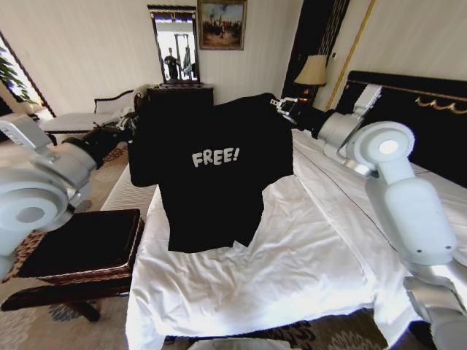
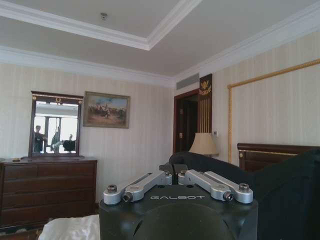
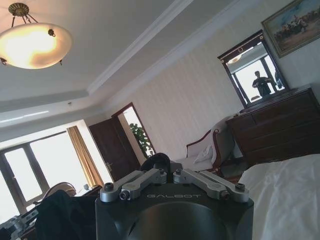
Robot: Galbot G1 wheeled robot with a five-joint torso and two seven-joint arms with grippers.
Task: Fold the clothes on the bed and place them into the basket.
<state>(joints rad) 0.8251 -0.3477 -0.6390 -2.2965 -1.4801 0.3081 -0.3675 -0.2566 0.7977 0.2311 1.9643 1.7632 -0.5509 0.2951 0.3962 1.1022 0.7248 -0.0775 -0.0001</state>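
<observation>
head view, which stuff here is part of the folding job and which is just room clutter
Part of the job:
- T-shirt, held up over the bed
- left gripper and right gripper, each shut on a shoulder
- basket

Just there:
- dresser
- mirror
- painting
- lamp

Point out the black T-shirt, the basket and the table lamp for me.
black T-shirt (image 1: 211,182): head view, chest fabric just below the lettering.
basket (image 1: 84,240): head view, its black top.
table lamp (image 1: 313,71): head view, its shade.
</observation>
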